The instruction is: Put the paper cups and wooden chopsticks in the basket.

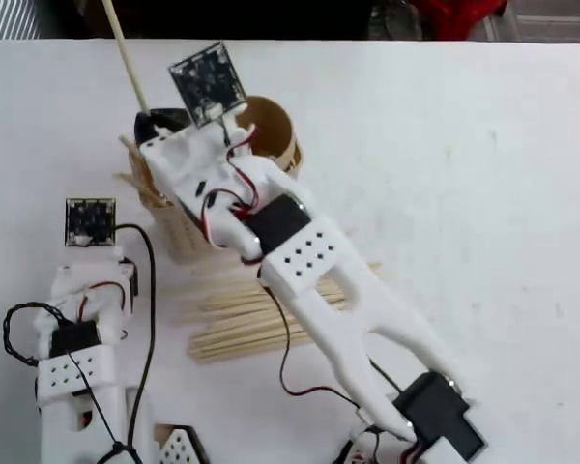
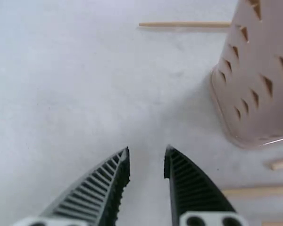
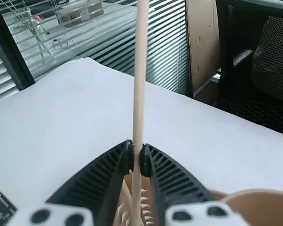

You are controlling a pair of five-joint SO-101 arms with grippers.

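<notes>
My right fingers [image 3: 111, 172] clamp one chopstick [image 3: 141, 70], long axis steep, tip toward 11 o'clock; basket [image 2: 254, 84] sits right under it; left fingers [image 2: 108, 183] slightly parted, empty.

You have a white tabletop [image 1: 464, 193] carrying the upright basket [image 2: 259, 80], a loose pile of wooden chopsticks [image 1: 242, 324] just beside it, and a single chopstick [image 2: 184, 24] near its foot.

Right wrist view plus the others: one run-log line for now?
right gripper: shut on thin wooden chopstick, over beige slotted plastic basket | left gripper: open, beside basket | loose wooden chopsticks: piled on white table
</notes>
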